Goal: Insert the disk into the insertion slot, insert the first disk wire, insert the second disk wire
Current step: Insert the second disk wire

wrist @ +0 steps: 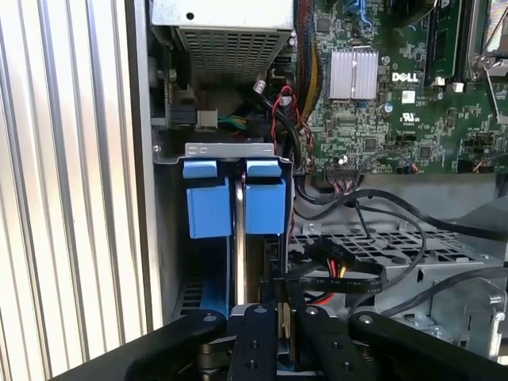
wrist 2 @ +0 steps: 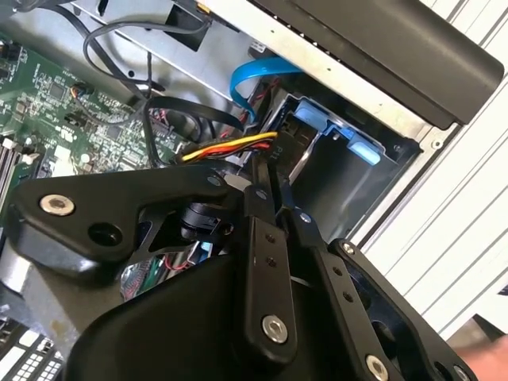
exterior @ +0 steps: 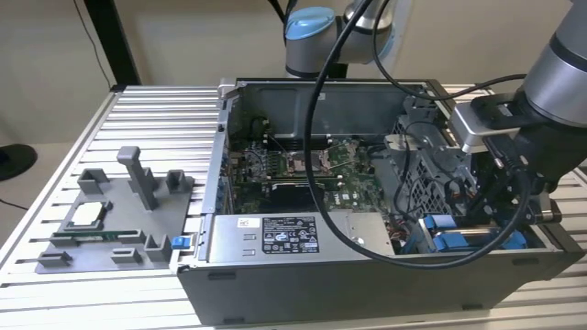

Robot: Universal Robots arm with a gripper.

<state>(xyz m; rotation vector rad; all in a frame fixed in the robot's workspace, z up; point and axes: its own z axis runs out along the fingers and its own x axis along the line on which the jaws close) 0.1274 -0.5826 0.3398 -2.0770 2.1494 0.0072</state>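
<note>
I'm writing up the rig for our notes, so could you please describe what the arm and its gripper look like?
The arm is built of silver-grey tubular segments, with light blue caps on its joints. Thick black cables loop from it. The gripper is matte black, made of flat linkage bars joined by silver screws and pins, as both wrist views show.

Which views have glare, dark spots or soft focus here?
Exterior view: even light, the bay corner under the gripper is shadowed, the table slats are bright. First wrist view: slats beside the case are bright, the blue clips sharp, the slot below them dark. Second wrist view: the gripper body looms black and soft, the motherboard behind is sharper.
</note>
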